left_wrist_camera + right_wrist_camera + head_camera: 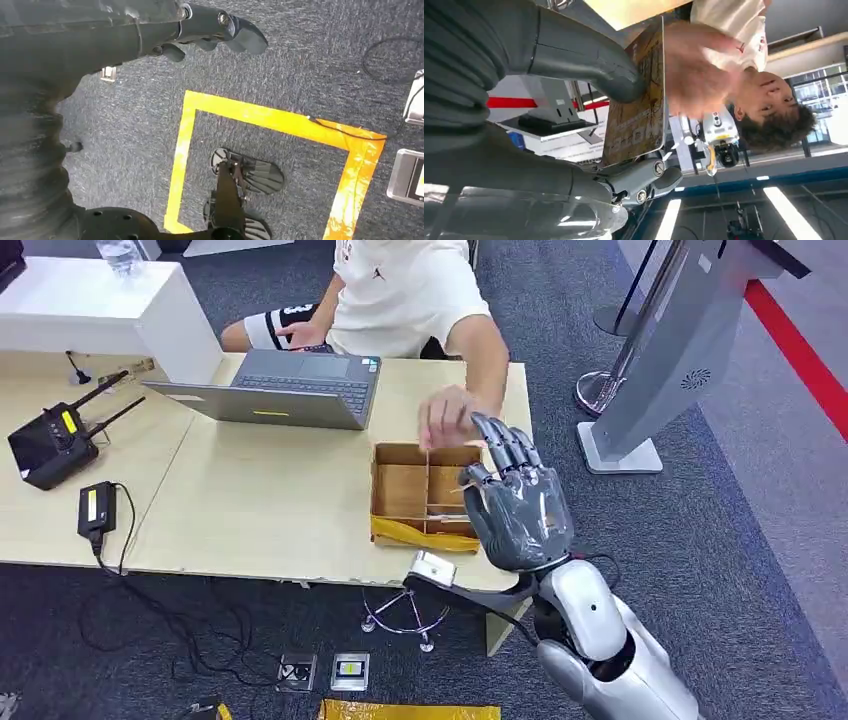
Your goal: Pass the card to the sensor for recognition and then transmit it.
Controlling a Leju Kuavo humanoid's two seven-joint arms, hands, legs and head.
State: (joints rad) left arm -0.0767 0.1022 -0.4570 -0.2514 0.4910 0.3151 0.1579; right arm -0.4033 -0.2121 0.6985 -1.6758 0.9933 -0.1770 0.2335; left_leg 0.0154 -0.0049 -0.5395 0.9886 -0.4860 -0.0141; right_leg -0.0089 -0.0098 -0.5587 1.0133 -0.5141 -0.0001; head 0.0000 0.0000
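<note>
Right hand [517, 502] raised over the near right corner of the surface [270, 510], beside the cardboard divided box [424, 495], fingers pointing up and away toward the person [400, 290]. In the right wrist view, holding the card [638, 100]: thumb [589, 65] pressed on one face, darker fingers [644, 177] behind the other. Card brownish and printed, rounded at the corners, seen at a slant; long axis in line with the extended fingers, free end pointing out beyond the fingertips toward the person. Person's hand [694, 70], blurred, right at the card's far edge; touching or just short of it, cannot tell. In the head view, that hand [447, 418] just beyond the robot's fingertips, above the box's far rim.

Left hand [210, 30] hanging low over the carpeted floor [300, 60], fingers extended, hand open, nothing in them.

Laptop [290, 390] open on the surface near the person.
</note>
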